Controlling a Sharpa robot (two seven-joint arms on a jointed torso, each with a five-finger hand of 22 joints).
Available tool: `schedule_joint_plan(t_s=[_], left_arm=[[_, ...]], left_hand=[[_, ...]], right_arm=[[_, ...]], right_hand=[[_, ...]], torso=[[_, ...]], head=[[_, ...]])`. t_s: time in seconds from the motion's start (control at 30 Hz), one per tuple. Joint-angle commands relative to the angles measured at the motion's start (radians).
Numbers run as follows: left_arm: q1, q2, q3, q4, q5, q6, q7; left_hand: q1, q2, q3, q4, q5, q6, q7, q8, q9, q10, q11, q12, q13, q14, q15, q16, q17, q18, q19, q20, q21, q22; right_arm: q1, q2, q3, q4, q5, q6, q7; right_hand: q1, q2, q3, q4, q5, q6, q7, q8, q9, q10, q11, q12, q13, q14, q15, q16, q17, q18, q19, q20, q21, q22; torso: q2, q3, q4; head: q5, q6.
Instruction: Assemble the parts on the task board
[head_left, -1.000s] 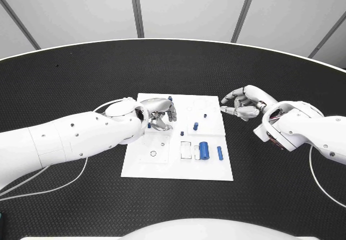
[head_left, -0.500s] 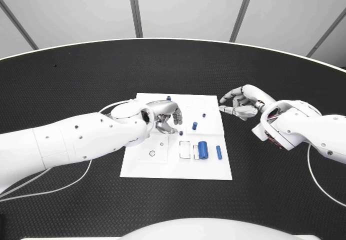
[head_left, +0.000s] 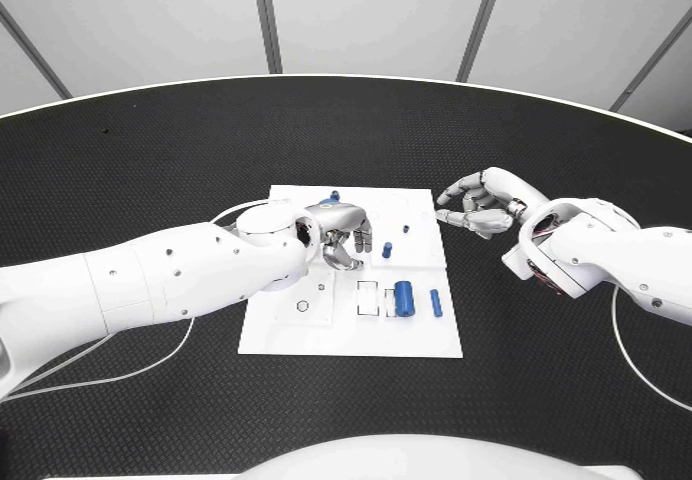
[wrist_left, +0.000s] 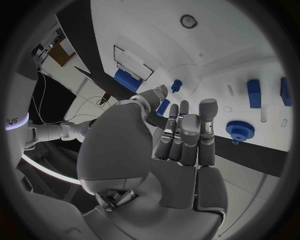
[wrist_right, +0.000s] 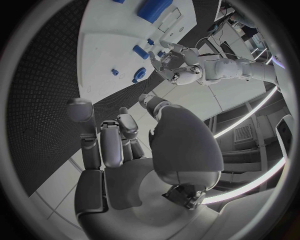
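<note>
Assembly looks barely begun — blue parts (head_left: 405, 298) lie loose on the task board (head_left: 274, 335); left hand (head_left: 340, 235) hovers empty and partly curled, right hand (head_left: 483, 203) loosely curled, holding nothing

Task board (head_left: 303, 335) at the middle of the counter (head_left: 159, 160), left hand (head_left: 340, 233) over its centre, right hand (head_left: 483, 203) just off its right far corner, parts (head_left: 405, 298) near the board's right edge
</note>
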Motion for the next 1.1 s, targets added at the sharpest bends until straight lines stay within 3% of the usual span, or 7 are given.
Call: schedule_joint_plan(t_s=[0.03,0.67,1.1], left_arm=[[0.000,0.005,0.000,-0.002,0.000,0.014,-0.001],[-0.001,0.037,0.000,-0.049,-0.002,0.046,-0.007],[-0.002,0.046,0.000,-0.062,-0.003,0.074,-0.008]], left_hand=[[0.002,-0.003,-0.006,0.000,-0.005,-0.008,0.001,-0.005,-0.001,-0.003,-0.002,-0.007,0.002,-0.010,0.000,-0.003,-0.003,-0.013,-0.005,0.001,-0.005,-0.001],[0.027,0.018,0.010,-0.004,-0.004,0.014,-0.001,0.002,0.002,0.019,-0.006,0.003,0.009,-0.011,-0.004,0.002,-0.002,-0.014,-0.002,-0.001,-0.001,0.004],[0.037,0.025,0.020,-0.006,-0.004,0.032,-0.006,0.008,0.006,0.037,-0.012,0.012,0.015,-0.007,-0.008,0.007,0.001,-0.015,0.004,-0.005,0.004,0.011]], right_arm=[[0.000,0.000,0.000,0.000,0.000,0.000,0.000],[0.000,0.002,0.000,-0.001,0.000,0.001,0.000],[0.000,0.003,0.000,-0.001,0.000,0.001,0.000]], right_hand=[[0.006,-0.002,0.005,0.002,0.003,-0.008,0.002,0.006,-0.002,0.000,-0.003,0.000,0.001,0.044,-0.006,-0.006,0.024,0.016,-0.003,-0.001,-0.005,0.000],[0.006,-0.002,0.005,0.002,0.003,-0.008,0.002,0.006,-0.002,0.000,-0.003,0.000,0.001,0.044,-0.006,-0.006,0.024,0.016,-0.003,-0.001,-0.005,0.000],[0.006,-0.002,0.005,0.002,0.003,-0.008,0.002,0.006,-0.002,0.000,-0.003,0.000,0.001,0.044,-0.006,-0.006,0.024,0.016,-0.003,-0.001,-0.005,0.000]], torso=[[-0.001,-0.0010,0.0003],[0.001,-0.0019,0.0007],[0.000,-0.0009,0.0010]], head=[[-0.001,-0.001],[-0.001,-0.003],[-0.002,-0.011]])
